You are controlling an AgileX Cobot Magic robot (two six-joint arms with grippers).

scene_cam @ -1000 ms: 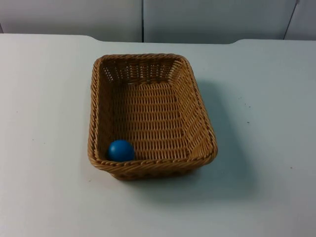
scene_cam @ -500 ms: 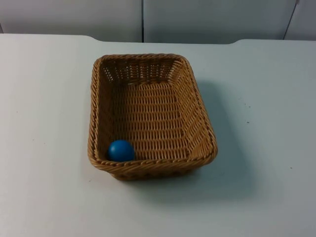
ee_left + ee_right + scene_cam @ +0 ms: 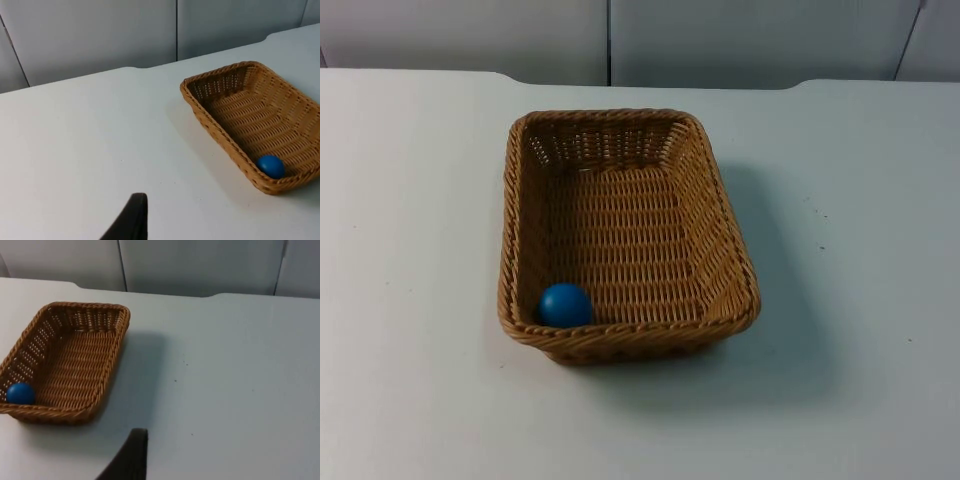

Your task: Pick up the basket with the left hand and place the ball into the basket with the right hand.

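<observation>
Over on the left, the left gripper (image 3: 131, 220) hangs well off the basket (image 3: 525, 225), which sits at its two o'clock; I can't tell how its jaws stand. The woven basket rests flat on the white table (image 3: 400, 200), nothing gripping it. Inside, the blue ball (image 3: 564, 304) is tucked into the near-left corner, at seven o'clock on the basket floor. On the right, the right gripper (image 3: 131, 455) waits with the basket at its ten o'clock, jaws impossible to read.

Rectangular brown woven basket (image 3: 625, 232) resting flat and upright on the white surface (image 3: 410, 200), its long sides running near to far. Small blue ball (image 3: 564, 304) lying inside, in the near-left corner.
</observation>
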